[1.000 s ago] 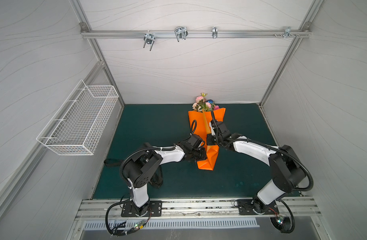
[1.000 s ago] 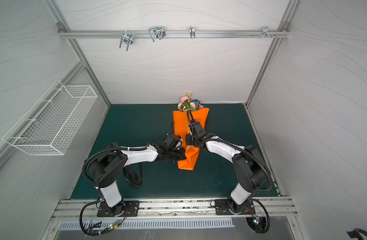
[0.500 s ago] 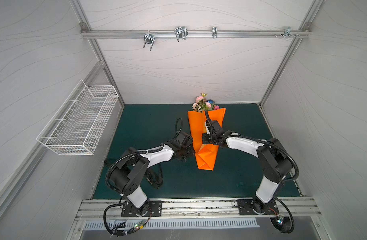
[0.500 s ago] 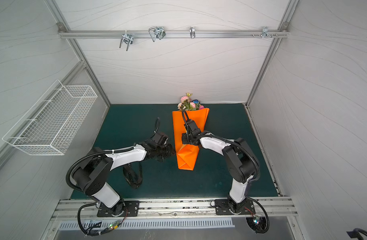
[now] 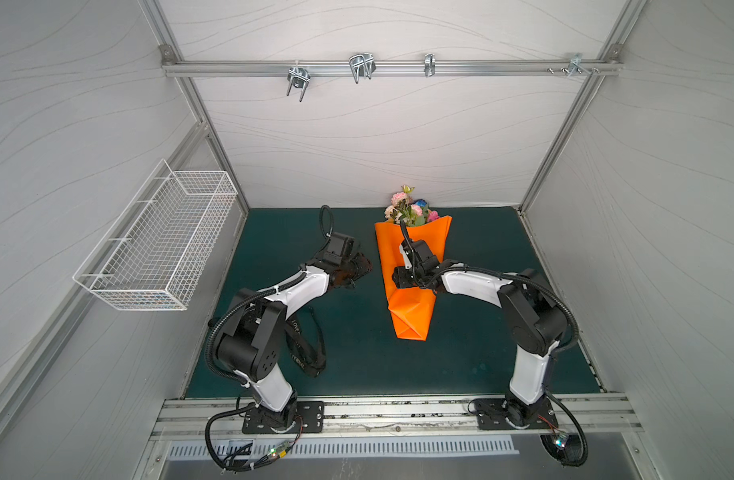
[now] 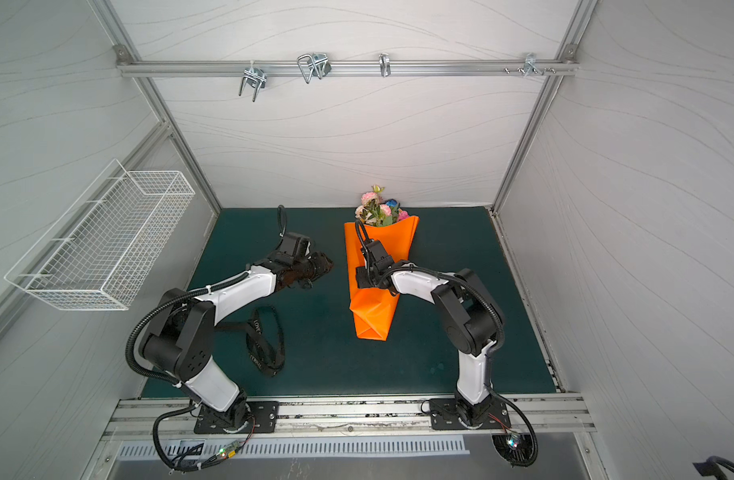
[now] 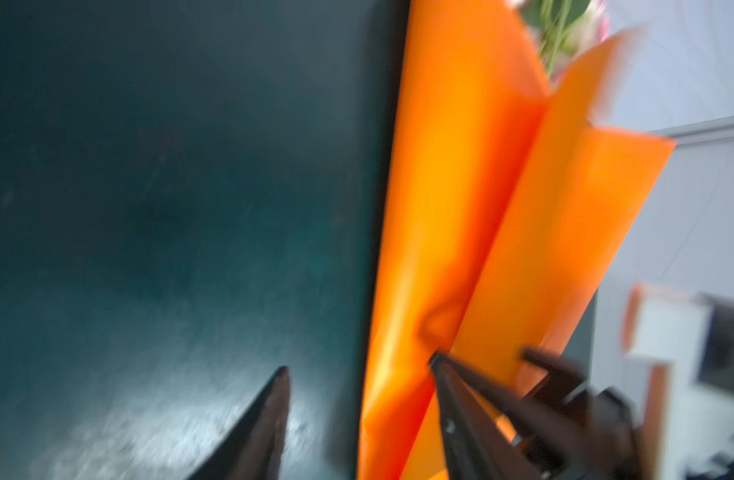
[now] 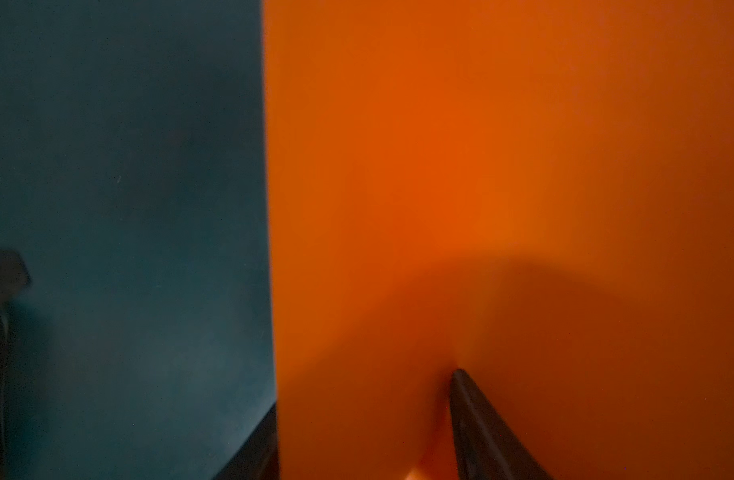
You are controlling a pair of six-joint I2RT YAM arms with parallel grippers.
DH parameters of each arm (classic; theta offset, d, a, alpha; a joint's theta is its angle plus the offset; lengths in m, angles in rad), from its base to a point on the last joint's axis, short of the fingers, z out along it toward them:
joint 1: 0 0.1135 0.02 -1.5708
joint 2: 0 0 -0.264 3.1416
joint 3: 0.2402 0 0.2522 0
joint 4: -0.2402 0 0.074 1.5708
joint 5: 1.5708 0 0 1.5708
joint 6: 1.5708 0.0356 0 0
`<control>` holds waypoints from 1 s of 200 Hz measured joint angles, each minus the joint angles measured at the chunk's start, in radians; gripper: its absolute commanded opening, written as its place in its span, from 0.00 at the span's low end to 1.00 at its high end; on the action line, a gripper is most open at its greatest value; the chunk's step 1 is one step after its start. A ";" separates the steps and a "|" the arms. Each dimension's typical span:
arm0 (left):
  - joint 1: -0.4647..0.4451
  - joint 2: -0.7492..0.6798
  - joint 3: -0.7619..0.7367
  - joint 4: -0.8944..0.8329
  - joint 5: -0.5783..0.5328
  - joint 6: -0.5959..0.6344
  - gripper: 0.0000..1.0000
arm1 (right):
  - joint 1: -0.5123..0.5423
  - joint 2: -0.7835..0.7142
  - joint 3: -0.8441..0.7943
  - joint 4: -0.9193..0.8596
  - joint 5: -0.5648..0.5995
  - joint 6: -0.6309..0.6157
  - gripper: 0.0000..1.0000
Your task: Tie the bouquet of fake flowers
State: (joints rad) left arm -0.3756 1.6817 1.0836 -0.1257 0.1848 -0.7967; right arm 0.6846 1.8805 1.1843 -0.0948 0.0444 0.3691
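In both top views the bouquet (image 5: 407,208) (image 6: 377,207) lies at the upper centre of the frame, close to the back wall. It has soft pink and cream blooms, one blue bloom and green leaves, all poking from the wide mouth of a cone of smooth orange paper (image 5: 411,320). The cone tapers toward the lower centre, where its end is folded into flat, creased triangles. It rests on the matte dark-green mat (image 5: 461,353).

The right gripper (image 8: 363,399) sits over the cone's middle. In the right wrist view its black, wedge-shaped fingers (image 8: 481,428) stand well apart. One is on the paper and the other is at the paper's straight edge, and they clamp nothing.

The left gripper (image 5: 366,266) hovers just left of the cone and appears clear of it. The blurred left wrist view shows its tapered fingers (image 7: 274,415) spread wide, gripping nothing.

A limp black ribbon (image 5: 305,353) with white lettering lies looped on the mat at lower left. A white wire basket (image 5: 157,249) hangs on the left wall.
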 measured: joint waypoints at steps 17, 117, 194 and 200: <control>0.010 0.037 0.054 0.005 0.015 0.000 0.76 | 0.000 0.000 -0.003 0.018 -0.017 -0.009 0.67; 0.019 0.359 0.365 0.003 0.174 0.009 0.58 | 0.001 0.016 -0.010 0.064 -0.058 -0.030 0.68; -0.012 0.475 0.455 0.042 0.329 0.004 0.53 | -0.014 0.022 -0.076 0.125 -0.089 -0.016 0.67; -0.019 0.477 0.456 0.045 0.331 0.003 0.53 | -0.017 0.019 -0.090 0.136 -0.095 -0.013 0.67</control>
State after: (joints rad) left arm -0.3950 2.1586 1.5394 -0.0811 0.5159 -0.7933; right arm 0.6678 1.8996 1.0939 0.0410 -0.0509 0.3557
